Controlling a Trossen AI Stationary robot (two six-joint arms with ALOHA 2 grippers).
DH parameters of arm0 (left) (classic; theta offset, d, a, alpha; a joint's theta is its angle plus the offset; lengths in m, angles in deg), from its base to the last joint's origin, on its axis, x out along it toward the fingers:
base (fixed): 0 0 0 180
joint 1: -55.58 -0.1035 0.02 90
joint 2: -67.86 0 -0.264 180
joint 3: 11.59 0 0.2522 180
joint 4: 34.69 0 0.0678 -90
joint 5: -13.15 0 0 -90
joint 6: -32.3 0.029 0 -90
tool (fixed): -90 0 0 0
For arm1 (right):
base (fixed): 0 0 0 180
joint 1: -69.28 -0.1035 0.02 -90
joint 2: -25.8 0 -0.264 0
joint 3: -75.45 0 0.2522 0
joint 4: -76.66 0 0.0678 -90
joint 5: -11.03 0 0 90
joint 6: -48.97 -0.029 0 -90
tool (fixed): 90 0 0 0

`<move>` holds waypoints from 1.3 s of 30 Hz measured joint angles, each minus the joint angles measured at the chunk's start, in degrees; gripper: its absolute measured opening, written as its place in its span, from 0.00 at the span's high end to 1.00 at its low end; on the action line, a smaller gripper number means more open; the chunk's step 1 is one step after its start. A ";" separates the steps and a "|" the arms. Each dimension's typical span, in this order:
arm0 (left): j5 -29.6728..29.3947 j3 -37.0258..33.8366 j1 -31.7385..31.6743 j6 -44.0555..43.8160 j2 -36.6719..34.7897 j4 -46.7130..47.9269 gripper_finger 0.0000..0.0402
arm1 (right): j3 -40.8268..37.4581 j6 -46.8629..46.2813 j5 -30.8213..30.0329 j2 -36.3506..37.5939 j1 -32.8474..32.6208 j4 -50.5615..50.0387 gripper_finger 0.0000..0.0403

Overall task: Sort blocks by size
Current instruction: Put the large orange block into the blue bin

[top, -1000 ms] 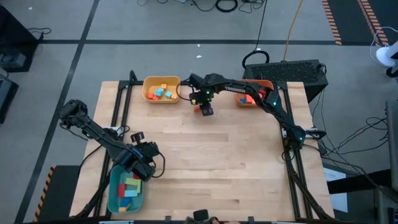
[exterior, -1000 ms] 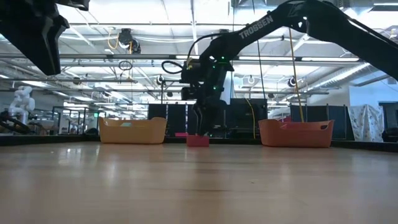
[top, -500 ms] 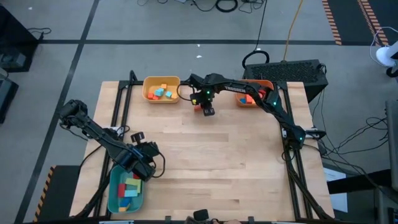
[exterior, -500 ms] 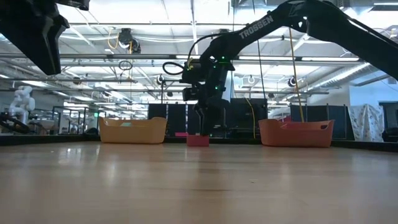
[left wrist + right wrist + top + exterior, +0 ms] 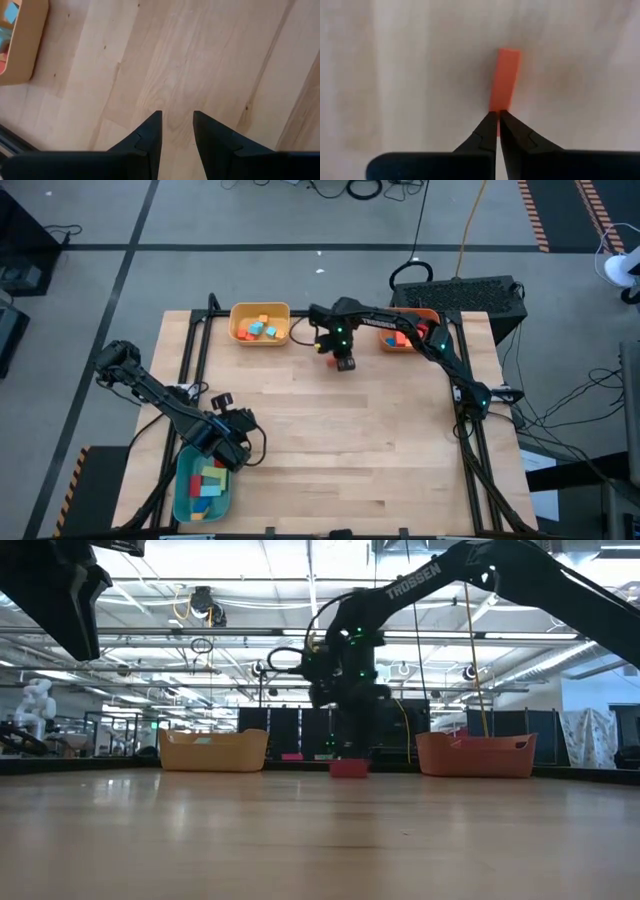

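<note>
The right gripper [image 5: 345, 362] hangs near the table's [image 5: 380, 440] far edge, between the yellow bin [image 5: 260, 324] and the orange bin [image 5: 404, 332]. Its jaws are pinched together at the near end of a red-orange bar [image 5: 505, 77], a thin rectangular block whose long axis runs straight away from the fingertips in the right wrist view. From the pictures it cannot be told whether the tips actually clamp the bar's end or merely meet against it. In the low view the bar [image 5: 348, 768] sits low at the table surface under the gripper.

The left gripper [image 5: 233, 448] waits near the table's front left corner, just beside the teal bin [image 5: 183, 502]; its jaws stand slightly apart with nothing between them.

Small blocks [image 5: 260, 329] lie in the yellow bin, others [image 5: 394, 337] in the orange bin, and longer ones [image 5: 209, 481] in the teal bin.
</note>
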 joint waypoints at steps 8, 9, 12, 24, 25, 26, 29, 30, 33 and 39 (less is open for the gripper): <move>-0.15 0.00 0.00 0.35 0.00 0.01 0.72 | -0.29 -3.37 7.43 2.58 -0.42 0.04 0.91; -0.61 0.00 0.00 0.45 0.00 0.02 0.72 | -0.28 -4.49 8.14 3.43 -0.42 -0.06 0.89; -3.14 0.00 0.00 0.36 -0.02 0.03 0.72 | -0.15 -8.06 8.10 4.84 -0.13 -0.28 0.80; -6.31 0.00 0.00 3.38 -0.02 0.58 0.72 | -13.23 -20.91 -1.54 5.18 -0.39 13.55 0.48; -6.64 0.00 0.00 3.64 -0.02 0.58 0.72 | -13.48 -21.24 -1.54 5.18 -0.35 13.92 0.48; -6.93 0.00 0.00 3.73 -0.02 0.60 0.72 | -13.58 -21.30 -1.54 5.18 -0.39 14.04 0.48; -7.31 0.00 0.00 3.75 -0.02 0.64 0.72 | -13.58 -19.63 -1.56 5.21 -0.73 14.39 0.50; -7.31 0.00 0.00 3.75 -0.02 0.67 0.72 | -13.58 -19.13 -1.79 5.25 -0.84 14.31 0.52; -7.39 0.00 0.00 3.84 -0.02 0.67 0.72 | -13.58 -17.38 -3.14 5.25 -1.25 14.24 0.61; -10.82 0.00 -0.24 5.32 -0.02 0.57 0.72 | -13.58 -14.67 -3.26 5.26 -2.33 14.15 0.81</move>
